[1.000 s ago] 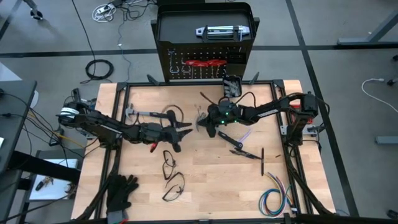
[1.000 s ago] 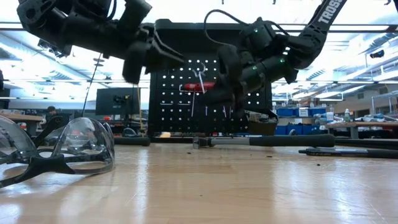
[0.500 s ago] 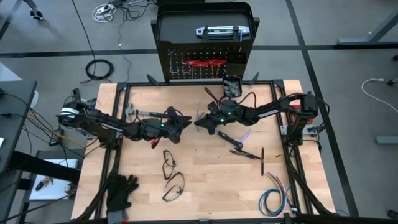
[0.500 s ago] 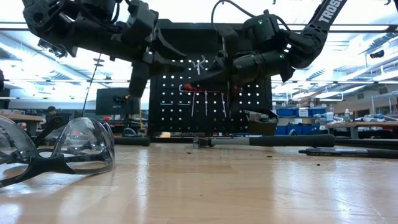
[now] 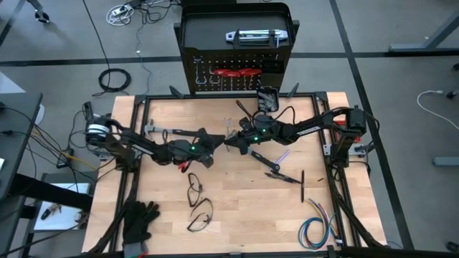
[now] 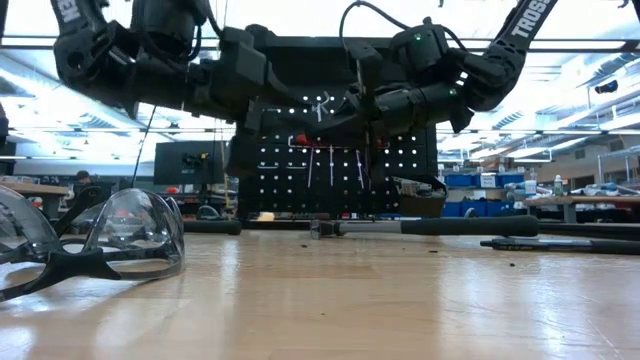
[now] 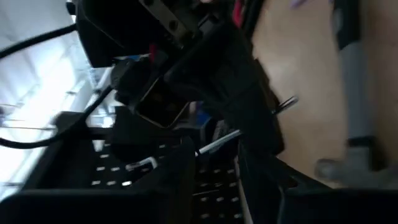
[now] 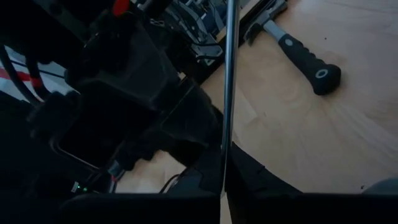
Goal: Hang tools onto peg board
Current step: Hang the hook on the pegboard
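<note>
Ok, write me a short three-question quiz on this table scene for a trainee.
1. True or false: a hammer lies on the table.
2. The right gripper is shut on: A a glove, B a thin metal bar, C safety glasses.
3. Fill in: the red-handled tools hang on the ____.
Key: 1 true. 2 B. 3 peg board.

Both hands meet mid-table (image 5: pixel 237 193), the peg board (image 5: pixel 237 43) behind them.
</note>
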`<state>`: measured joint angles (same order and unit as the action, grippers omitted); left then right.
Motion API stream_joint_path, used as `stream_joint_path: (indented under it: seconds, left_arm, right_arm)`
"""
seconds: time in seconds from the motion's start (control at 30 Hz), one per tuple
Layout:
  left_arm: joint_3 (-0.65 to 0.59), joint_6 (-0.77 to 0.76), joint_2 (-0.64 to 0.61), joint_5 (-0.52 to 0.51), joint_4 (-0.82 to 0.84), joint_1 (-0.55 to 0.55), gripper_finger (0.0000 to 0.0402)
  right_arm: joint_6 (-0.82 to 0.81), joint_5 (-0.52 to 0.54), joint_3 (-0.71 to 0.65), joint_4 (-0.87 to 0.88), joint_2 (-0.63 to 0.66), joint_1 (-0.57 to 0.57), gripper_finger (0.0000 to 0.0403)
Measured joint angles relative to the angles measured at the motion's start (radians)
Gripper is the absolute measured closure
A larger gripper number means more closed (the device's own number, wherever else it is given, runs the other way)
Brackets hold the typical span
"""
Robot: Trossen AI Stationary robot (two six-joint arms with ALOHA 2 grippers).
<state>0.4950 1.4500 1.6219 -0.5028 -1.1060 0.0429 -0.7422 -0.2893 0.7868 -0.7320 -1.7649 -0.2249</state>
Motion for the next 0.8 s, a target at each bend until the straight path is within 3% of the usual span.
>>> stream_joint_path:
  seconds: [0.23,0.5,0.67,0.8]
  left_arm:
    - [0.007,0.268,0.131,-0.023,-0.227,0.004,0.0280]
    - [0.097,0.417,0.230,-0.034,-0.256,-0.004,0.0286]
    - [0.109,0.405,0.233,-0.038,-0.256,-0.005,0.0340]
    - [0.108,0.380,0.234,-0.142,-0.262,-0.002,0.0384]
  right_arm:
    - [-0.014,0.000,0.000,0.001,0.000,0.001,0.0388]
    - [-0.026,0.006,-0.004,0.022,-0.001,-0.001,0.0388]
    - [-0.041,-0.004,-0.003,0.007,-0.002,0.002,0.0386]
    - [-0.048,-0.009,0.000,-0.010,-0.002,-0.002,0.0389]
